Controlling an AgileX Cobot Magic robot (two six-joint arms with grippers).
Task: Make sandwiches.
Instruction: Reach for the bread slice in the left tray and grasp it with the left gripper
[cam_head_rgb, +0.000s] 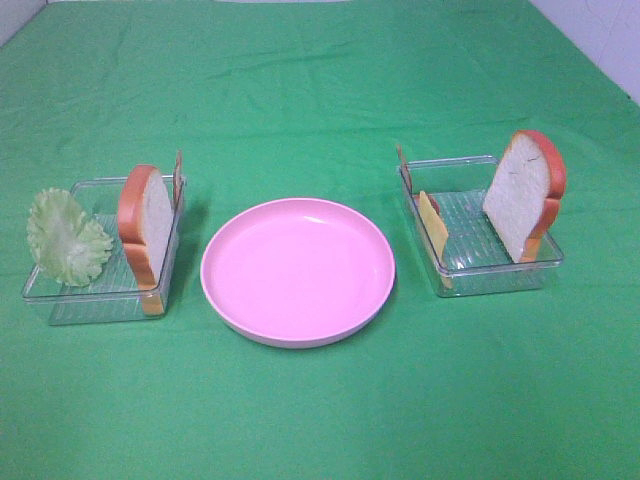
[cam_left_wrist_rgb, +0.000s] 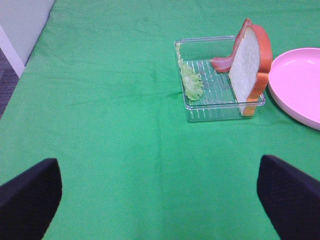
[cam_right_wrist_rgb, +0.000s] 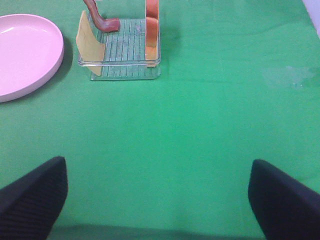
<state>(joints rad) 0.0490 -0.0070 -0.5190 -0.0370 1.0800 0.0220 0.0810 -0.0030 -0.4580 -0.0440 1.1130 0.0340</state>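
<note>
From up high, a green tabletop has a round pink plate in the middle. The left tray, made of clear plastic, sits just beside the plate on one side. A pale green lettuce leaf leans on the tray's outer edge and sticks out over it. The left bread slice stands up on the side nearest the plate, and the left bacon strip pokes up just behind it. The right tray sits on the plate's other side. In it the yellow cheese slice leans on the side nearest the plate, and the right bacon strip pokes up at the corner behind it. The right bread slice stands tilted on the far side.

In the left wrist view, the left hand is let go and grips nothing. Its two black fingers are spread wide over the green cloth, well apart from the left tray with its lettuce, bacon and bread.

In the right wrist view, the right hand is let go too. Its fingers are spread wide over the cloth, well apart from the right tray with its cheese, bacon and bread.
</note>
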